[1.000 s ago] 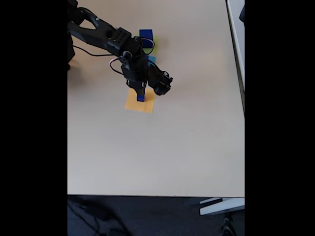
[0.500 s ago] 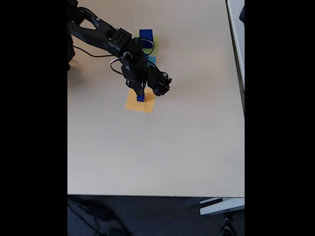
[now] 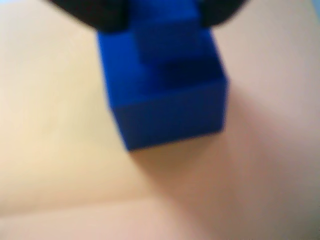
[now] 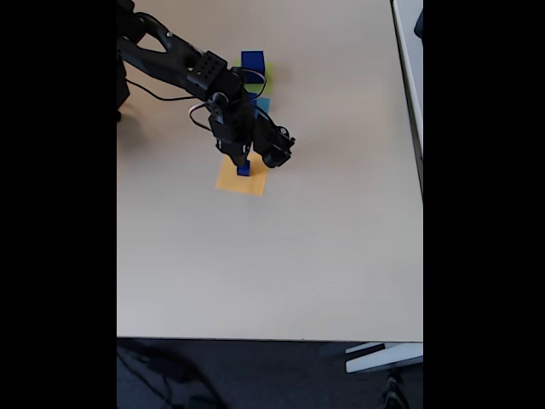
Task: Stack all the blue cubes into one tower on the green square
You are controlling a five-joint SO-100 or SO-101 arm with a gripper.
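Gripper point(image 4: 243, 164) was down over the orange square point(image 4: 232, 181), which lay a little toward the table's point(image 4: 324, 256) far-left corner from its middle, as the fixed view shows it. A small blue cube point(image 4: 244, 170) sat on that orange patch, right at the fingertips. In the wrist view this cube point(image 3: 167, 107) filled the upper middle, blurred, with a smaller blue block or step point(image 3: 170, 42) on or behind its top and the dark fingers point(image 3: 95, 12) at the top edge on either side. The fingers appeared to bracket the upper piece, and they were pressed onto it, holding it, though the focus was soft.

A larger blue cube point(image 4: 252, 61) stood further toward the table's far edge, on the green square point(image 4: 264, 83), of which only a lime sliver showed past the arm. A light-blue square point(image 4: 262, 103) peeked out between the green and orange ones.

Judgement: the step in hand was setting the held block on top of the small cube on the orange patch. To do it well, the jaws should be centred on opposite flat faces, not corners, and kept closed until the block is seated. Then the emptied gripper should rise straight up, clear of the block, so the block is not dragged. The held block should come down squarely onto the small cube's top and be released only once seated.
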